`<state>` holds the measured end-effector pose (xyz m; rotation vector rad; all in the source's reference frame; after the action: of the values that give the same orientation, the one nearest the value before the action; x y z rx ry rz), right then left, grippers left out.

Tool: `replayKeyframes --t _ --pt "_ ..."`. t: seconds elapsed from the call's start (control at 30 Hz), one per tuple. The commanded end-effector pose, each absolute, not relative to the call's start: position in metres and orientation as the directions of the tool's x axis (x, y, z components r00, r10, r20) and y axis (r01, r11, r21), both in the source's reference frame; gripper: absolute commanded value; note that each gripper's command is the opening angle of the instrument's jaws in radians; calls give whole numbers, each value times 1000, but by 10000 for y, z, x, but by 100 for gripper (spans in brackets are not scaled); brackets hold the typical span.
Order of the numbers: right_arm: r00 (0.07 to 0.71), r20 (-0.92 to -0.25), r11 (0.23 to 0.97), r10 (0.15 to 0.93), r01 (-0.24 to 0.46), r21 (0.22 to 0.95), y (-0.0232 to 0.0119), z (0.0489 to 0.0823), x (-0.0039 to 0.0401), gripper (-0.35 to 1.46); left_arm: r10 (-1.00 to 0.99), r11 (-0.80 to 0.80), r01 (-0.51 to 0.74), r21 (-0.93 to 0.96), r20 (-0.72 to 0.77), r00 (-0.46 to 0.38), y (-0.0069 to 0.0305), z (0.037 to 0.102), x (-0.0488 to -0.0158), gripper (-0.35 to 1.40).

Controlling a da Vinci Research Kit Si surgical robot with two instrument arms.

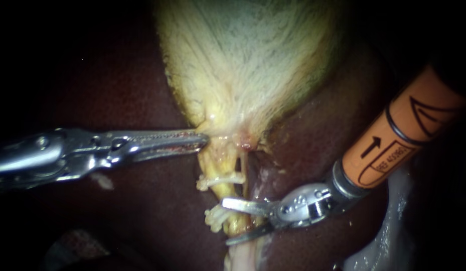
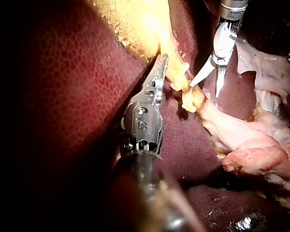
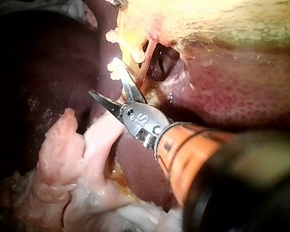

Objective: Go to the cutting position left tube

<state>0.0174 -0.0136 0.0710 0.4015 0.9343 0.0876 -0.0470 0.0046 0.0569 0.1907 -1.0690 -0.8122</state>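
Right instrument (image 1: 225,222) gapes around the tube (image 1: 218,170), lower jaw half hidden; left instrument (image 1: 205,142) pinches gallbladder (image 1: 253,60).

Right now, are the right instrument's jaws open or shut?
Open. The right instrument shows a clear gap between its two jaws in the endoscope view, with the tube passing between them, not gripped.

A pale yellow-white, fibrous gallbladder (image 1: 248,55) is lying at the far middle of the scene, narrowing toward the near side. A dark red-brown, glistening liver (image 1: 142,216) is spreading beneath it and out to the left and right. A loose flap of pale pink-white soft tissue (image 1: 388,236) is lying at the near right, resting on the liver and folding over itself.
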Motion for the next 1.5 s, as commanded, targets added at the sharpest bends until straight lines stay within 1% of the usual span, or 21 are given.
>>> replayKeyframes --t 0.03,0.13,0.33,0.53,0.7,0.8,0.87,1.0,1.23,1.37,1.5 --pt "601 -761 927 244 85 365 -134 713 171 142 -672 703 499 508 705 229 44 566 -471 -1" --pt "606 -755 930 252 64 362 -127 719 167 142 -671 702 501 506 705 229 39 560 -473 -1" --pt "610 -739 920 286 40 389 -124 720 167 140 -666 708 495 503 709 232 30 552 -477 -1" --pt "611 -737 921 289 32 388 -124 722 181 140 -665 710 491 504 710 233 26 550 -481 -1" --pt "608 -736 911 297 52 410 -127 725 195 138 -665 710 492 503 710 233 26 550 -483 -1" --pt "599 -743 904 298 74 422 -130 728 202 138 -665 710 492 503 710 232 27 551 -484 -1" --pt "588 -744 895 317 74 440 -132 731 208 137 -665 710 492 503 710 232 27 551 -485 -1" --pt "547 -746 871 379 62 487 -130 734 219 137 -665 710 493 503 710 232 28 553 -485 -1" --pt "502 -738 832 451 63 552 -126 738 242 132 -665 710 493 503 710 232 29 554 -487 -1" --pt "491 -732 820 473 57 569 -126 738 249 130 -665 710 494 503 710 232 29 554 -487 -1" --pt "488 -731 819 476 57 571 -126 739 249 130 -665 710 494 503 710 232 29 554 -488 -1"
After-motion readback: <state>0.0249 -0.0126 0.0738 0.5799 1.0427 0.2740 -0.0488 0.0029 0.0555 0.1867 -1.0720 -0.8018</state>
